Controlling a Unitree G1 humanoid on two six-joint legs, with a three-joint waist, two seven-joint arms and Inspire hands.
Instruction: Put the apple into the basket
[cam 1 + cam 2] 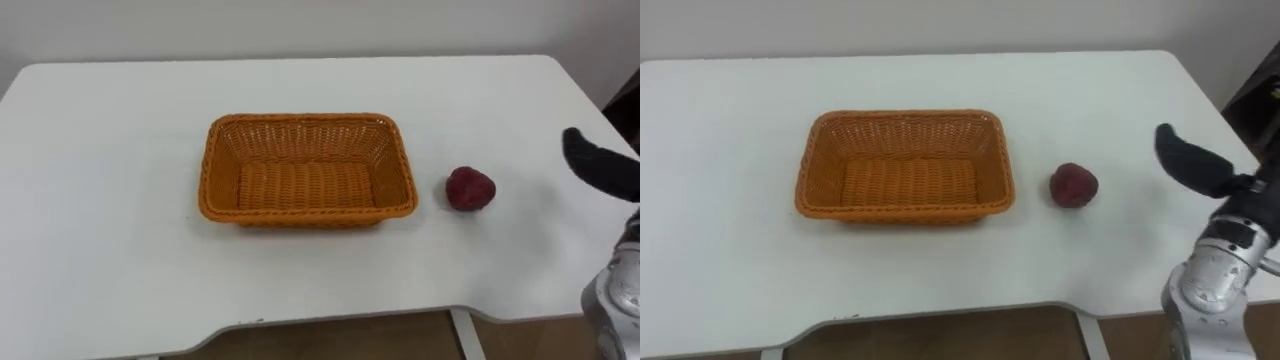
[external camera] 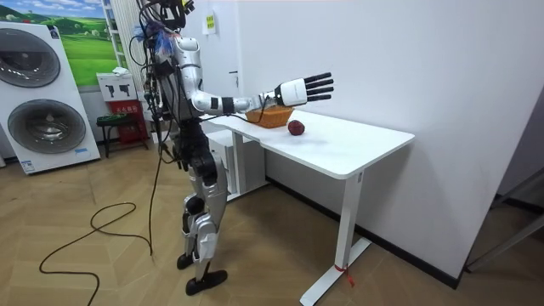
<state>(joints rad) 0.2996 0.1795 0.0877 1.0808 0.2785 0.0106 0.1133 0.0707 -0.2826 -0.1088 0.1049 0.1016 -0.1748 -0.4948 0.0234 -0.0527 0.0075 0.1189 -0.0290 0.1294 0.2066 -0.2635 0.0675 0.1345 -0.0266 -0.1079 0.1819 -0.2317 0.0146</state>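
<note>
A dark red apple (image 1: 469, 189) (image 1: 1074, 186) lies on the white table (image 1: 110, 230), just right of an empty orange wicker basket (image 1: 306, 130) (image 1: 903, 122). The apple and basket are apart. My right hand (image 1: 1196, 164) (image 1: 600, 165) hovers over the table's right side, to the right of the apple and clear of it, fingers straight and spread. In the room view the right hand (image 2: 306, 88) is stretched out above the table, higher than the apple (image 2: 295, 127), and I stand at the table's long front side.
The table's near edge (image 1: 330, 318) runs across the bottom of the eye views, with wooden floor below. Washing machines (image 2: 42, 93) and a small stool (image 2: 115, 123) stand behind me in the room view.
</note>
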